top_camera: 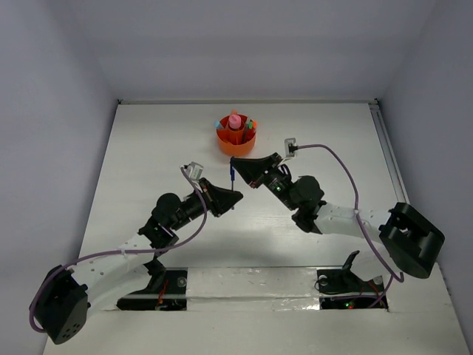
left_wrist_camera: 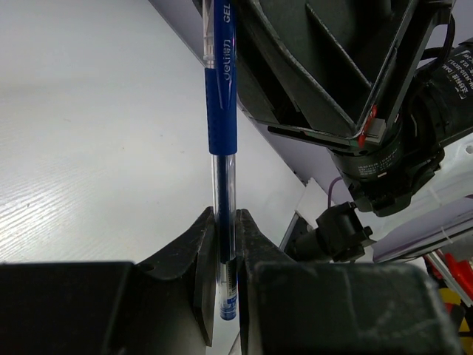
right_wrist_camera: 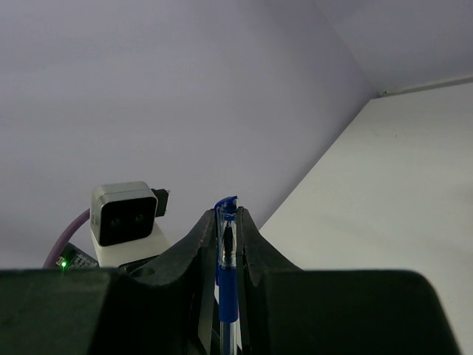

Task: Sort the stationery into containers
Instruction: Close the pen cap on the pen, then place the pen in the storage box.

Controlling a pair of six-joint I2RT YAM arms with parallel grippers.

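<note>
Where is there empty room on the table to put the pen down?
Bare table lies left of the orange cup and right of it, out to both edges, plus a strip behind it. Crowded: just in front of the cup, where the left gripper and right gripper pinch the blue pen.

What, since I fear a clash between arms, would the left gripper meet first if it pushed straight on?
Probably the right gripper, close ahead and shut on the same blue pen the left gripper holds; depth is uncertain.

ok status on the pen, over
Both the left gripper and right gripper shut on the blue pen. Pen not yet in the orange cup. Nothing between pen and cup.
</note>
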